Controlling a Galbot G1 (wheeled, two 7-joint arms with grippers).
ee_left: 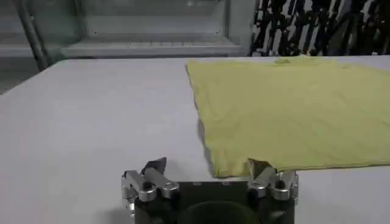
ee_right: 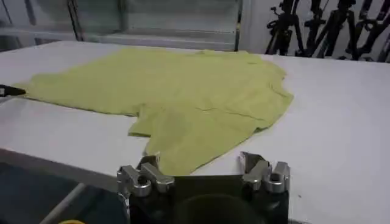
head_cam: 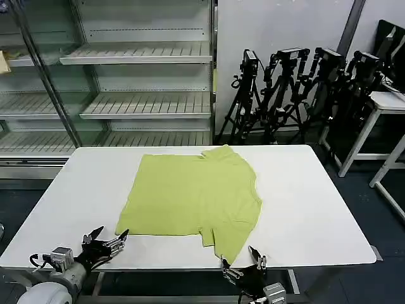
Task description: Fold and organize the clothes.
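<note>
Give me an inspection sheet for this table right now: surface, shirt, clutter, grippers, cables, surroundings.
Surface: white table, flat.
Job's things: lime T-shirt lies partly folded mid-table, one sleeve toward the near edge.
Clutter: nothing seen.
Grippers: left gripper open, on the table near the shirt's near-left corner; right gripper open at the near edge by the sleeve tip. Neither holds cloth.
Cables: wire at the left wrist.
Surroundings: empty shelving behind; tripods back right.

1. Your left pincer [head_cam: 109, 238] hovers low, its fingers [ee_left: 153, 171] spread wide apart.
2. Your right pincer [head_cam: 242, 261] sits low too, well apart from the left one, its fingers [ee_right: 255, 168] likewise spread.
</note>
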